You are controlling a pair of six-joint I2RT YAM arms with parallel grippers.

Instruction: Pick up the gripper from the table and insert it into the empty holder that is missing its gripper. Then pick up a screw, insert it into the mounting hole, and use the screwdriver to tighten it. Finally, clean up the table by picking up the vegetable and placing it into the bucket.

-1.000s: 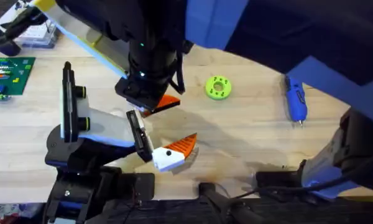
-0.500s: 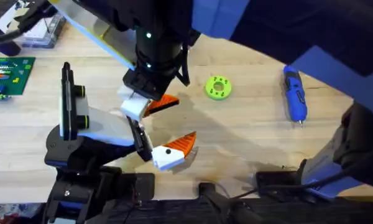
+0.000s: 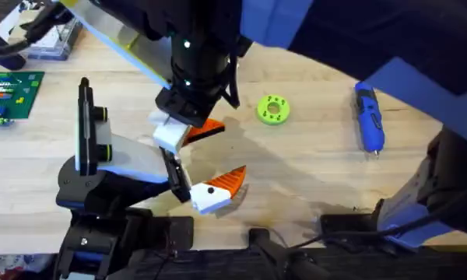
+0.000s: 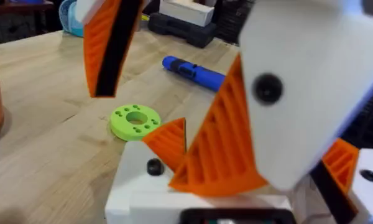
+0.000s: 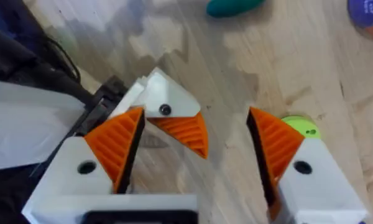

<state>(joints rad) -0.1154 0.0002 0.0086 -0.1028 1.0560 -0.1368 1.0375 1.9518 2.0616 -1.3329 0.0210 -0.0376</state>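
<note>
One step looks done: white block with orange ribbed wedge point(image 5: 168, 121) sits against narrow black bar mount point(image 5: 109, 93) (seated, I judge). My right gripper point(image 5: 196, 115) gapes wide, holding nothing. Fastening and the green toy vegetable point(image 5: 233, 6) are left.

disc point(image 3: 273, 109) on table point(image 3: 311, 171) between holder point(image 3: 173, 173) at left and screwdriver point(image 3: 369, 120) at right.

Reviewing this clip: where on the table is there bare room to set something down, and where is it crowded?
Bare wood lies between the lime-green disc and the screwdriver, and nearer the bases below the disc. It is crowded around the holder, where the empty, open right gripper hovers beside the mounted finger.
</note>
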